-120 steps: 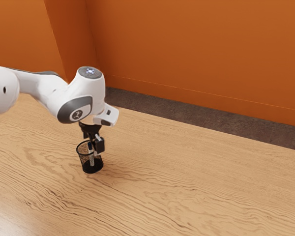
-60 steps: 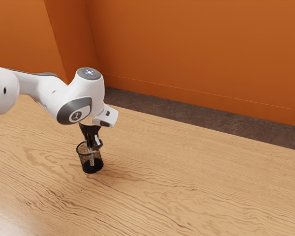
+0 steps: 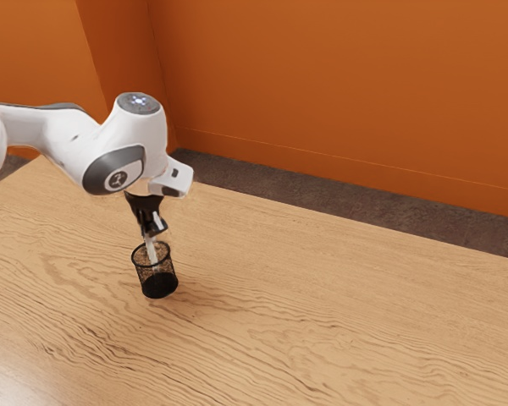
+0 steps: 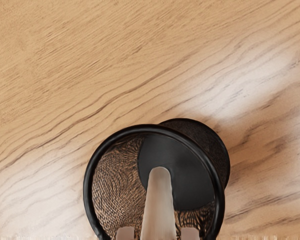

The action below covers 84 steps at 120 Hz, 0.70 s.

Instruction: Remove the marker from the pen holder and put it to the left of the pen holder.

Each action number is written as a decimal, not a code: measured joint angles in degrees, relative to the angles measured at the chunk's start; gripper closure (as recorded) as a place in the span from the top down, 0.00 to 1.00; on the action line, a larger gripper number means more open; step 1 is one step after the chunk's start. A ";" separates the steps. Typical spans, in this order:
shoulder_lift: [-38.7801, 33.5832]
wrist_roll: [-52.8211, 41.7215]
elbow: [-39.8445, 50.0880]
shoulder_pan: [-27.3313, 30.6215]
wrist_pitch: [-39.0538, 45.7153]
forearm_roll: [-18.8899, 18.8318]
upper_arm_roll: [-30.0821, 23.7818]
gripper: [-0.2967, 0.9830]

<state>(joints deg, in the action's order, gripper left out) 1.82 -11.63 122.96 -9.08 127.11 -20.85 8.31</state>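
Note:
Above the black mesh pen holder (image 3: 158, 282), my gripper (image 3: 154, 230) is shut on the upper end of the white marker (image 3: 151, 250). The marker points down, with its lower part still within the holder's rim and its lower end raised off the holder's bottom. In the wrist view the pale marker (image 4: 159, 205) reaches down into the round mouth of the pen holder (image 4: 90, 182), and my gripper (image 4: 158, 234) has a fingertip on each side of it. The holder stands upright on the table.
The wooden table (image 3: 322, 313) extends around the holder. Beyond its far edge lie a dark floor strip (image 3: 322, 203) and an orange wall (image 3: 339, 93).
My gripper has closed on the marker and risen, shifting slightly toward the exterior view's left. The marker has come up with it, while the pen holder has stayed put.

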 joint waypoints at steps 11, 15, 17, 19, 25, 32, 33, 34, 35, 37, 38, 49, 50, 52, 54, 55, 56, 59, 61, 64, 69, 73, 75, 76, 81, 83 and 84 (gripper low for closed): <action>-3.83 1.01 -3.07 0.49 -4.58 -0.01 -0.13 0.17; -5.21 1.35 -4.33 0.62 -6.48 0.09 -0.18 0.17; -5.96 1.51 -4.84 0.68 -7.48 0.13 -0.22 0.16; -6.76 1.67 -5.22 0.74 -8.50 0.15 -0.28 0.16; -8.77 2.13 -6.32 1.51 -11.95 0.18 -0.57 0.16; -9.57 2.66 -7.86 4.47 -16.74 0.15 -0.91 0.16; -9.58 2.73 -8.02 5.02 -17.44 0.17 -0.97 0.16; -9.53 2.79 -8.22 5.61 -18.16 0.22 -1.04 0.16; -9.48 2.86 -8.38 6.19 -18.85 0.26 -1.11 0.16; -9.26 2.98 -8.74 7.32 -20.29 0.36 -1.21 0.16; -9.08 3.04 -8.93 7.87 -21.02 0.44 -1.25 0.16; -4.50 3.56 -12.10 12.45 -29.16 1.92 -1.34 0.16; -3.91 3.60 -12.47 12.74 -29.91 2.10 -1.32 0.16; -2.57 3.68 -13.33 13.28 -31.45 2.50 -1.27 0.16; -0.95 3.75 -14.38 13.80 -33.07 2.96 -1.18 0.16; -0.10 3.79 -14.88 14.21 -33.89 3.21 -1.30 0.16; 0.69 3.83 -15.35 14.55 -34.70 3.45 -1.35 0.16; 2.92 3.93 -16.42 15.25 -37.02 4.21 -1.29 0.16; 4.32 3.99 -16.91 15.56 -38.48 4.70 -1.21 0.16; 6.43 4.08 -17.41 15.91 -40.55 5.45 -1.12 0.16; 9.78 4.19 -17.86 16.26 -43.65 6.67 -0.84 0.16; 12.36 4.27 -18.05 16.72 -45.84 7.63 -0.54 0.16; 13.53 4.30 -18.10 17.05 -46.86 8.09 -0.43 0.16; 14.07 4.32 -18.12 17.21 -47.34 8.31 -0.39 0.16; 16.58 4.39 -18.19 18.07 -49.60 9.23 -0.24 0.16; 17.49 4.41 -18.21 18.35 -50.40 9.57 -0.20 0.16; 17.92 4.42 -18.22 18.47 -50.78 9.72 -0.19 0.16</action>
<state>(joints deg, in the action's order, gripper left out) 19.74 -7.21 104.74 9.39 76.33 -11.13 8.12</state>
